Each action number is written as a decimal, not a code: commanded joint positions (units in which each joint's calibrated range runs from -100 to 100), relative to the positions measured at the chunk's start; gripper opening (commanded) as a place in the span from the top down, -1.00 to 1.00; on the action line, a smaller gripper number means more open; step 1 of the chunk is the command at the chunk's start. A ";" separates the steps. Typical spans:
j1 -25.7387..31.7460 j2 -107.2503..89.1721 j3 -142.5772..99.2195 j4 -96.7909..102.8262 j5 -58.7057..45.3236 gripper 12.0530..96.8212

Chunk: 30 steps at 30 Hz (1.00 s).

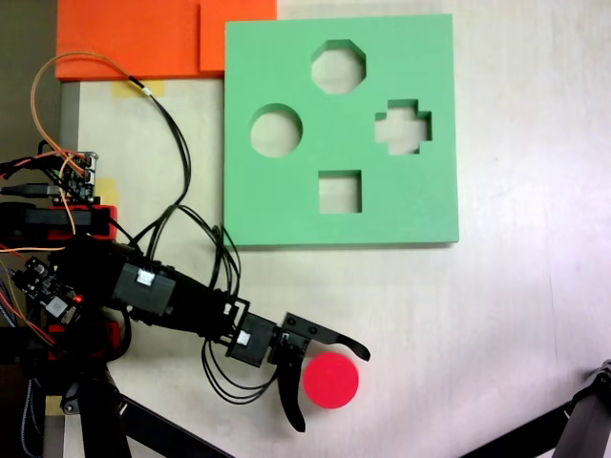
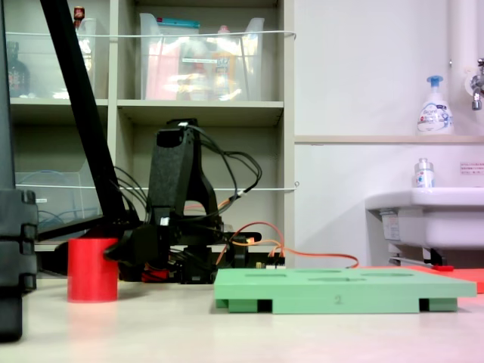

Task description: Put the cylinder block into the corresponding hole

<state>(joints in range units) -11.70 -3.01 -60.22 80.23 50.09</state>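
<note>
Nearest, the cylinder block (image 2: 92, 269) stands upright on the table (image 1: 506, 315), between the parted jaws of the gripper (image 1: 329, 388), which are not clamped on it. Beyond lies the green foam board (image 1: 286, 205); its circular cutout (image 1: 277, 131) holds nothing.

Arm (image 1: 153, 286) — black blocky segments with small white labels. Black cables loop alongside; orange wires at the base. Gripper (image 1: 329, 391) — curved black fingers.
</note>
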 commanded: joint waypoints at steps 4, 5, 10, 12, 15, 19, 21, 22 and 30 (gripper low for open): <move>-0.34 -0.06 1.99 5.04 0.63 -0.60; -0.44 0.08 2.09 4.95 0.63 -0.54; -0.68 1.61 3.49 4.95 0.63 -0.21; -0.63 1.61 3.49 4.95 0.63 -0.02; 0.00 2.17 4.18 4.85 0.63 0.11; 0.15 2.59 4.38 4.75 0.63 0.15; 0.15 2.73 4.28 4.75 0.63 0.25; 0.10 2.73 4.28 4.75 0.63 0.28; 0.34 2.59 3.39 4.85 0.63 0.38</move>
<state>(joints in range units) -11.45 -0.14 -57.37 80.23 50.38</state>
